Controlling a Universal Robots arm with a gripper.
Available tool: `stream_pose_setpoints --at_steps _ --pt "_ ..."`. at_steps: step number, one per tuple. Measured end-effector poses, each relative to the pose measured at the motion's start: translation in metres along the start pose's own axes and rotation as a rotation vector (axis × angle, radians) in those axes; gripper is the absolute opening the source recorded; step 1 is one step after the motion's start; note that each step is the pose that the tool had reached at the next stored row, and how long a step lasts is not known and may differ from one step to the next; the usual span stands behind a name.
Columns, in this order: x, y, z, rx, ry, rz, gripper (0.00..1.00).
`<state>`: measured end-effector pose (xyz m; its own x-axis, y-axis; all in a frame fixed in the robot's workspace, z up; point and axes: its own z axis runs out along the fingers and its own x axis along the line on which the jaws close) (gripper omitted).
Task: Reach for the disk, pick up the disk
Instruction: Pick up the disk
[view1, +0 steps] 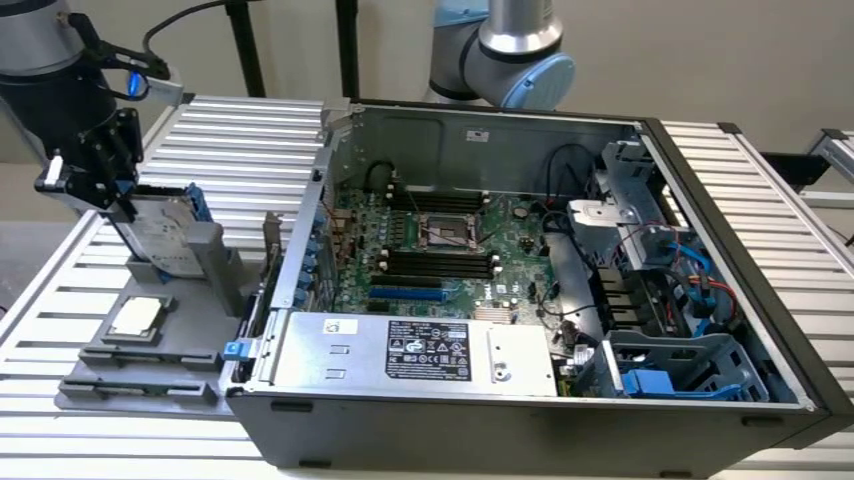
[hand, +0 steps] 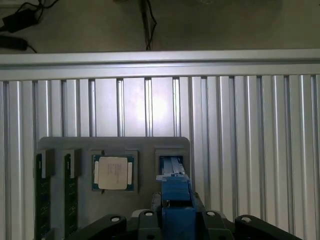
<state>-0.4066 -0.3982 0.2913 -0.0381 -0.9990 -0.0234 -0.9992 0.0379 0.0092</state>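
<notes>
Exterior view: flat silver-grey metal hard drive with blue plastic edge rails (view1: 163, 235) stands on edge, slightly tilted, in a grey plastic holder (view1: 200, 265) on the ribbed aluminium counter (view1: 240, 130), to this view's left of the open black computer case (view1: 534, 420). Black hand (view1: 123, 205) sits at the drive's upper edge. Wrist view: hand (hand: 176, 212) straddles the blue-railed edge of the drive (hand: 176, 192); cannot tell if it is pinching or merely flanking. Small square silver chip (hand: 112, 172) lies in the neighbouring recess. Judgement: drive is stiff, fairly heavy and shock-sensitive, with slick metal faces. Grip the two broad faces near the top edge and lift straight out.
</notes>
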Motion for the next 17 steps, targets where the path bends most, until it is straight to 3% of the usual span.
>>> stream_pose_setpoints --at_steps 17 --pt "-0.0014 -0.0029 -0.0003 0.0000 -0.0008 0.000 0.33"
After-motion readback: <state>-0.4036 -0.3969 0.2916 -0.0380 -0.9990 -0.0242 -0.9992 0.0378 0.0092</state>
